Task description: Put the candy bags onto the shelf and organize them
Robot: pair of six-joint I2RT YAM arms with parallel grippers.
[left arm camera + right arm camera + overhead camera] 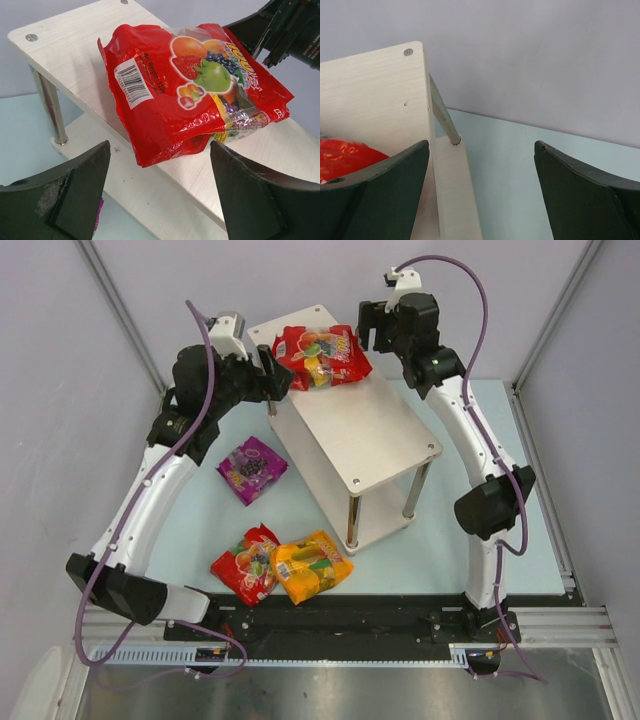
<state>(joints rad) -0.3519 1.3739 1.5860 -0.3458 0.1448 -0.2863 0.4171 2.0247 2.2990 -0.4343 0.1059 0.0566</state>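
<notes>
Red candy bag [322, 355] lies flat on the far end of the shelf [370, 430] top board.

- Left claw [159, 147]: fingers apart, empty, facing the bag from just beside it.
- Right claw [481, 145]: also spread wide, holding nothing, off the shelf's far corner.
- Not yet shelved, all on the table [450, 530]: purple bag [252, 469] left of the shelf, second red bag [245, 565] and orange-yellow bag [312, 566] touching each other near the front.

Looks like one placement is done and the next pick is due. I'd send the left arm to the purple bag since it's the closest. It should come down from above and pinch the bag's body, because glossy film slips. The free board space is toward the near end.
</notes>
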